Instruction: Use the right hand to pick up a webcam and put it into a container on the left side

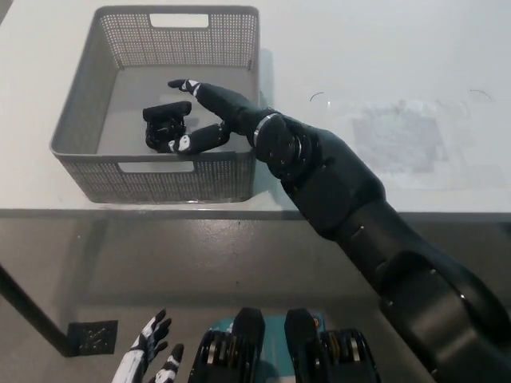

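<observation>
While the right hand (209, 116) hangs spread and empty inside the basket (80, 120) | webcam (166, 121) lies on basket floor just beyond fingertips | likely light, rigid, slick plastic; best taken across body | left hand (146, 357) idle, fingers apart, well below

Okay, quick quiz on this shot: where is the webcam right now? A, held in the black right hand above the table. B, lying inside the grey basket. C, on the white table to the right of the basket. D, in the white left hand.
B: the webcam lies on the floor of the grey basket, with the open right hand just beside it, fingers spread.
</observation>
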### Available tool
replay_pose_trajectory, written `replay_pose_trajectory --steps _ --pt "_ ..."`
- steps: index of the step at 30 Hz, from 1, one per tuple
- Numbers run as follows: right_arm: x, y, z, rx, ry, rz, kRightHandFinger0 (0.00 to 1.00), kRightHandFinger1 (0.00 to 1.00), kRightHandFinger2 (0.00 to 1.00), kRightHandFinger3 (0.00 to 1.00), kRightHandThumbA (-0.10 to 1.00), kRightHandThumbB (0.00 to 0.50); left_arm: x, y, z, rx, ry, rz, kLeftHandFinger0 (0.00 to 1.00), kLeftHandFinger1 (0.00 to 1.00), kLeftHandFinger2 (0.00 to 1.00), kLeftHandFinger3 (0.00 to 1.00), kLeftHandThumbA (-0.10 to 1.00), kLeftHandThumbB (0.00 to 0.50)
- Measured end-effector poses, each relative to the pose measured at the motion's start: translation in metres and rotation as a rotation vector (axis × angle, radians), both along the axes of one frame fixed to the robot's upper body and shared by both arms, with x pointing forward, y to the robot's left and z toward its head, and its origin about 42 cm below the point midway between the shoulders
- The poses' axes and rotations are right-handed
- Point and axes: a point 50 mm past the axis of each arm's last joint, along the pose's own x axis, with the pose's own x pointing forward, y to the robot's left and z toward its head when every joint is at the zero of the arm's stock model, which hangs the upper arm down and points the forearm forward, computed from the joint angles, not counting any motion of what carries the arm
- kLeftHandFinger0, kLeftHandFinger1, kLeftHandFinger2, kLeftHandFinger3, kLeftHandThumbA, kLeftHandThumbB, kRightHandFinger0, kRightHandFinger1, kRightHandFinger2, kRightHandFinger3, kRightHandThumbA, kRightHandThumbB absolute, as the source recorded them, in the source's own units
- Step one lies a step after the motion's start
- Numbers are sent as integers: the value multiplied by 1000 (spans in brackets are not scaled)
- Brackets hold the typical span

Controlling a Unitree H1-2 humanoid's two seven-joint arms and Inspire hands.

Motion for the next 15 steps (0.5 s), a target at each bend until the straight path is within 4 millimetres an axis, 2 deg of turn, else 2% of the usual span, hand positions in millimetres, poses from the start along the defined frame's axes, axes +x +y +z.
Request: replay_pose_trajectory --steps 3,9,12,15 --pt "-5 3 26 131 -42 17 1000 1000 1000 1000 1000 362 -11 5 -5 6 25 12 1000 1000 1000 1000 585 36" --pt "-18 -4 74 323 -160 52 1000 1000 1000 1000 1000 351 -13 6 -6 7 31 17 1000 1000 1000 1000 543 27" --pt "-26 -20 83 391 -206 46 1000 1000 1000 1000 1000 360 -10 4 -6 4 29 13 1000 1000 1000 1000 542 30" --pt "-35 -40 87 431 -247 32 1000 1000 1000 1000 1000 330 -7 2 -6 1 26 7 1000 1000 1000 1000 544 27"
